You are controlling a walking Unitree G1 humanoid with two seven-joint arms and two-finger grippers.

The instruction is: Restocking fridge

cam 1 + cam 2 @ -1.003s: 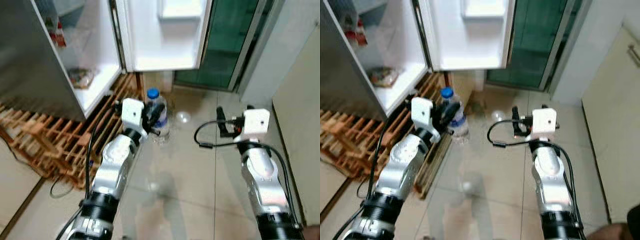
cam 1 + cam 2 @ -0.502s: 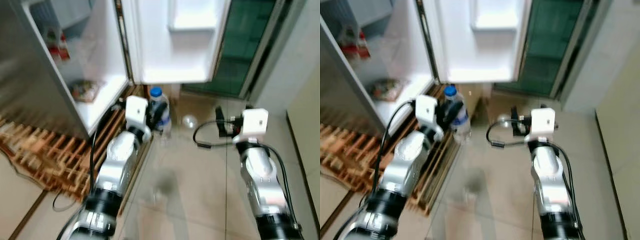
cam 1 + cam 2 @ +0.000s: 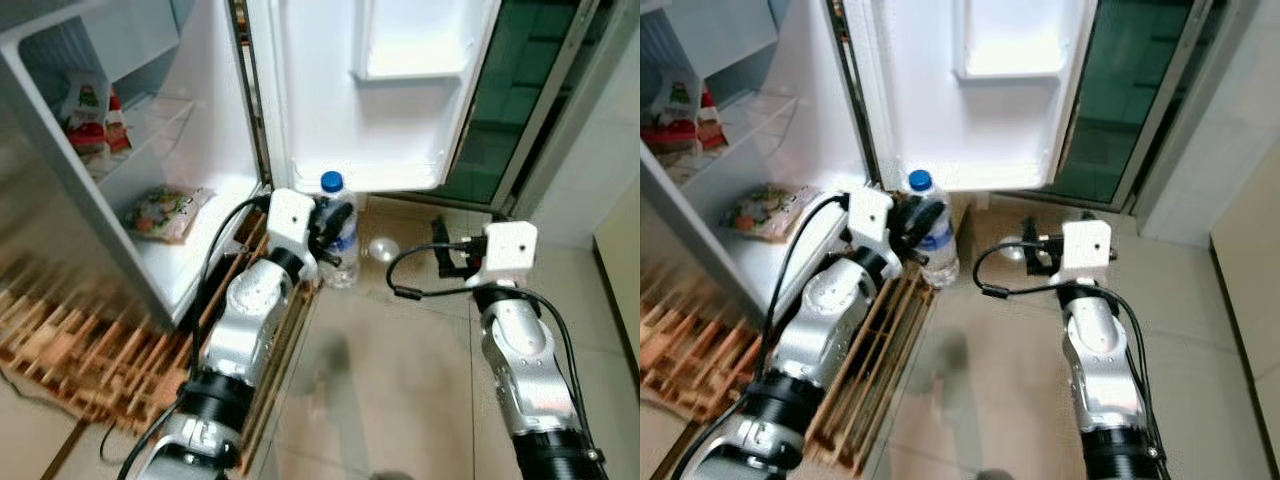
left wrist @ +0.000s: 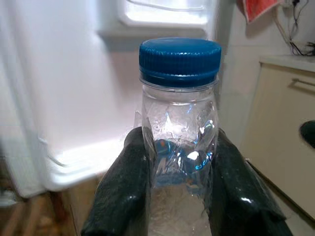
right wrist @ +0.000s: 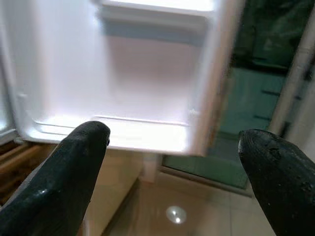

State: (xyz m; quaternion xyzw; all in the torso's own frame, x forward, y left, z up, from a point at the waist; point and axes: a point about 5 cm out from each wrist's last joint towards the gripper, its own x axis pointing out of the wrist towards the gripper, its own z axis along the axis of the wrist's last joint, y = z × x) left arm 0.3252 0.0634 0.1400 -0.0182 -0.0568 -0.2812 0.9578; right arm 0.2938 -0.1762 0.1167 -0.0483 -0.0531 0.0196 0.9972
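Tiled floor, open fridge (image 3: 200, 130) ahead. Left gripper (image 4: 177, 167) is clamped on the bottle (image 3: 338, 228), carrying step; right gripper (image 5: 172, 162) gapes empty alongside. Beyond the bottle, the door shelf (image 3: 380, 170): next, probably lift and reach in.

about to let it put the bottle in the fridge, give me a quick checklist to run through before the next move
1. Grip: left gripper jaws closed on both sides of the water bottle, below its neck: ok.
2. Cap: blue cap is on; how tight, cannot tell.
3. Bottle upright in the jaws: ok.
4. Fridge door stands open, its lowest door shelf bare: ok.
5. Interior shelf has a food packet on its left part, bare space beside it: ok.
6. Right gripper open, holding nothing, off to the right of the bottle: ok.
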